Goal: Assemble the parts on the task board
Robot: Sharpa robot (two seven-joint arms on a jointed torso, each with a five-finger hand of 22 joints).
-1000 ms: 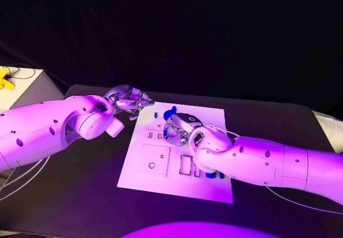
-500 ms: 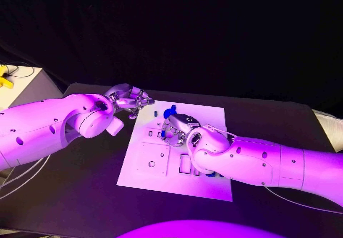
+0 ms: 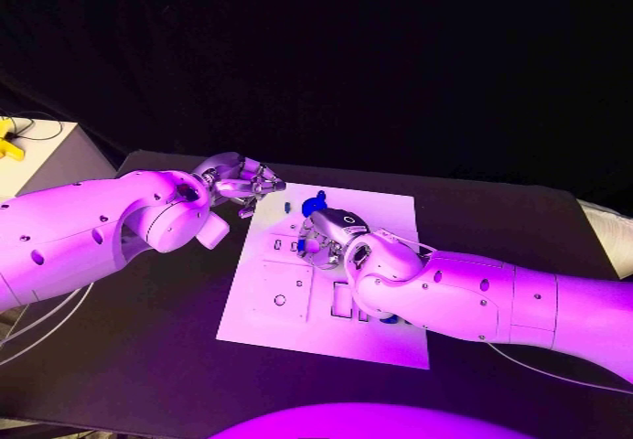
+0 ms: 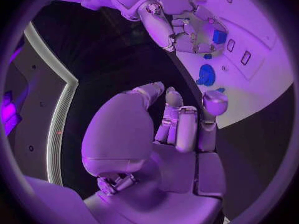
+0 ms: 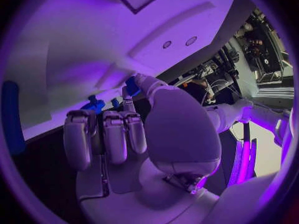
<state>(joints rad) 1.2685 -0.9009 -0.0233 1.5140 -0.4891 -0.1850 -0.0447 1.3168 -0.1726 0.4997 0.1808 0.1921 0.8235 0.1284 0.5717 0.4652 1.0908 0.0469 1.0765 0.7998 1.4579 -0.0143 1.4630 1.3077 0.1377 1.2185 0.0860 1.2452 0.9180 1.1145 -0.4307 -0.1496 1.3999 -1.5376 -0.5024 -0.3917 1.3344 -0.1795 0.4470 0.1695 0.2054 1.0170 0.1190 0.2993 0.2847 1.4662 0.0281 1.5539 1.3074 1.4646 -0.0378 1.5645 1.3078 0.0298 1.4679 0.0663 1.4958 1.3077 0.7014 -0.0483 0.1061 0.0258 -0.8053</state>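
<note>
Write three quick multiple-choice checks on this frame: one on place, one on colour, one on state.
1. Where is the left hand?
A. Over the middle of the task board
B. By the far left corner of the task board
C. At the table's near edge

2. What colour is the round part lying at the board's far end?
A. Red
B. Yellow
C. Blue

3. What is the right hand doing?
A. Pinching a small blue part over the board
B. Lying flat on the table, away from the board
C. Lifting the whole board

Key:
1 B: the head view shows it beside that corner.
2 C: it shows blue against the white board.
3 A: the right wrist view shows the piece between thumb and fingertip.
</note>
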